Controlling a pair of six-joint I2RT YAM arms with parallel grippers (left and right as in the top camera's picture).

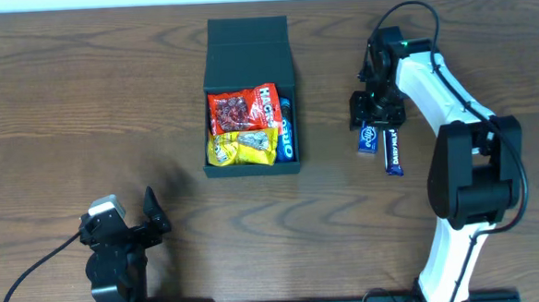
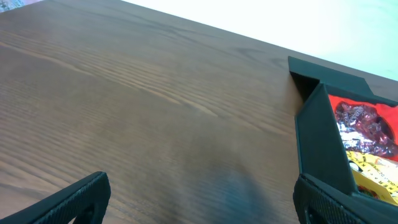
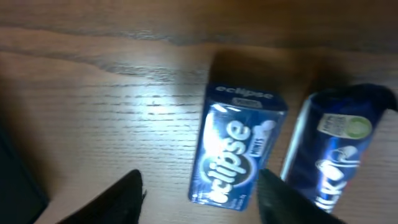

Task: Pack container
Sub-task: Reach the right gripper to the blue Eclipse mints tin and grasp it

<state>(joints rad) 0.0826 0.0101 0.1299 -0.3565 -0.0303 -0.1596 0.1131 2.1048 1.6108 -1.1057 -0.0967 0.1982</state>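
The right tool (image 3: pixel 199 194), open and empty, hovers over the light, rigid Eclipse mints (image 3: pixel 237 149); pinch its long sides.

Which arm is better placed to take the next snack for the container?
Right. The right hand hangs open just above the Eclipse mints pack, which lies beside a blue packet on the table, right of the container. The left hand is open at the front left, with no loose snack nearby.

container (image 1: pixel 248 52) lid open, packets (image 1: pixel 245 124) inside | right claw (image 1: pixel 371 116) over mint pack (image 1: pixel 367 140) | left claw (image 1: pixel 155 215) well apart
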